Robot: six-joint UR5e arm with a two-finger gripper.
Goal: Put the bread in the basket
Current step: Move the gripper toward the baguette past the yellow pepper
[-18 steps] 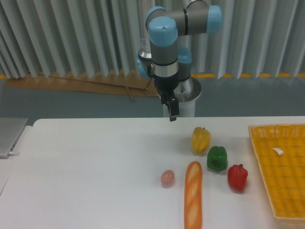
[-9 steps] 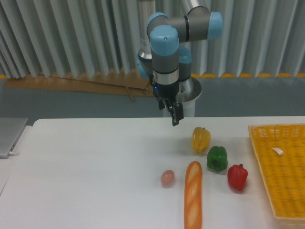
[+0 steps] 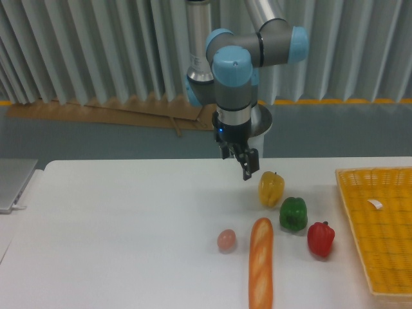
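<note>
The bread, a long orange-golden baguette with pale slashes, lies on the white table near the front edge, pointing away from the camera. The basket, a flat yellow woven tray with a small white tag, sits at the right edge, partly cut off by the frame. My gripper hangs over the table behind the bread, just left of the yellow pepper, pointing straight down and holding nothing. Its fingers stand apart, so the gap between them shows.
A yellow pepper, a green pepper and a red pepper stand between the bread and the basket. A small pinkish ball lies left of the bread. A grey flat object is at the far left.
The gripper has moved right and lower, from behind the pinkish ball's line towards the yellow pepper. Nothing on the table has shifted.
</note>
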